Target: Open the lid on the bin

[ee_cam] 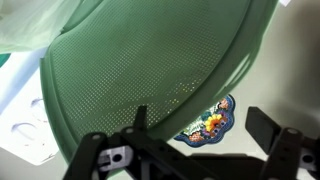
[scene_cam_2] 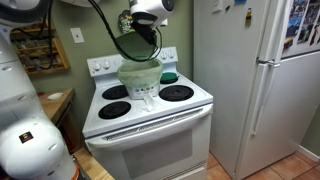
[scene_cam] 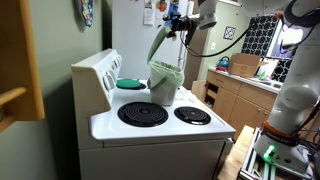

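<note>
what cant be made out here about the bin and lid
- Inside of the bin: its own wall hides it in both exterior views; the lid fills the wrist view.
- Tool's base: cut off by the wrist view's bottom edge.

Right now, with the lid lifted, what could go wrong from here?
1. In the wrist view the fingers of the hand stand apart at the edge of the lid, not clamped. The lid could slip off and fall shut.
2. The bin stands loose on the stove. Pushing the lid further back could tip or slide it, perhaps into the dish.
</note>
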Available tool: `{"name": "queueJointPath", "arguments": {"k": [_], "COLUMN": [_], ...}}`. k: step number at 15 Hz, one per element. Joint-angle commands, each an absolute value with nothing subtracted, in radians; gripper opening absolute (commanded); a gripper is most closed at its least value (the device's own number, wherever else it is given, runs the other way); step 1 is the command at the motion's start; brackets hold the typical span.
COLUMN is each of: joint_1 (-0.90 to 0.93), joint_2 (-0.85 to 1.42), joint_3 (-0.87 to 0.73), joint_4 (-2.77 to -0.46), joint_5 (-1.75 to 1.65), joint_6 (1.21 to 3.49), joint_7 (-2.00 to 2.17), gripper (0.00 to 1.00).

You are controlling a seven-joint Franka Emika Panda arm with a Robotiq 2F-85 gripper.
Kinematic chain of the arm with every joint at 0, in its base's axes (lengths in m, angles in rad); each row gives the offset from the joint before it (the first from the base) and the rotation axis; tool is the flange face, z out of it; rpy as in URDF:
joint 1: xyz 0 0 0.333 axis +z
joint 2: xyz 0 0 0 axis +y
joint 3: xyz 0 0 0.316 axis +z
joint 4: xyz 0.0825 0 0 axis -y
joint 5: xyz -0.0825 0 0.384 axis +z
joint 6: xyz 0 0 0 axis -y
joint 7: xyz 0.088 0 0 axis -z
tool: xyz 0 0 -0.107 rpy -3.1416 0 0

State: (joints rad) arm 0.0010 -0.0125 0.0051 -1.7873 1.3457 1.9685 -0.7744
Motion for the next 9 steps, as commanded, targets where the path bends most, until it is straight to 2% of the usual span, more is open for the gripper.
{"name": "queueJointPath", "arguments": {"k": [1, 9], "joint_1": [0.011, 0.014], "joint_2": [-0.034, -0.059], "joint_3": [0.013, 0.015], "joint_4": [-1.788, -1.814], "joint_5": [1.369, 1.311], "joint_6": [2.018, 2.047], "joint_7": [-0.832, -0.763], "gripper": [1.00, 1.00]}}
